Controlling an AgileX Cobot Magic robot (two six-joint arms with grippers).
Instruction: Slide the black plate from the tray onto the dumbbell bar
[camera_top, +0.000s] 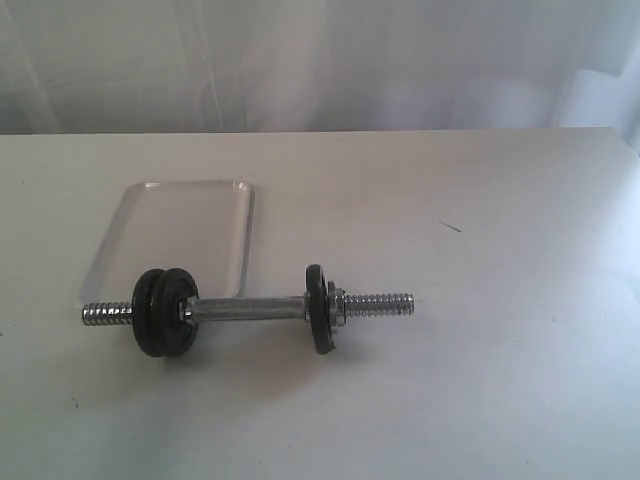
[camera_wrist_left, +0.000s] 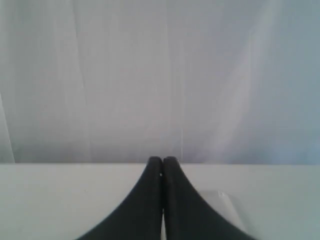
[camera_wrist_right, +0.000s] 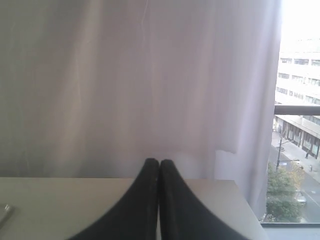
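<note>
Tray (camera_top: 185, 230) at 10 o'clock of the table (camera_top: 500, 350) looks bare: no disc on it. Dumbbell bar (camera_top: 250, 308) lies along 9-to-3, just off the tray's 6 o'clock edge. Two discs are pressed together (camera_top: 160, 312) toward the 9 o'clock end, and a single disc (camera_top: 320, 310) with a nut (camera_top: 340, 305) sits toward 3 o'clock. The black plate (camera_top: 148, 310) is my guess the outer one of the pair; they're alike, so I can't be sure. I read the slide as done, with only check and standoff left. To do it well: confirm the plate sits square and flush to its neighbour. I see no nut on the 9 o'clock thread, so it could walk off. If I nudge it, push along the bar axis toward 3 o'clock and brace the bar with the other arm, since it'll roll. Left gripper (camera_wrist_left: 162, 161): jaws fully together, nothing between them, touching nothing, aimed at the curtain. Right gripper (camera_wrist_right: 159, 162): same, pressed closed and empty. Neither arm shows in the exterior view, so both are well clear of the bar.
</note>
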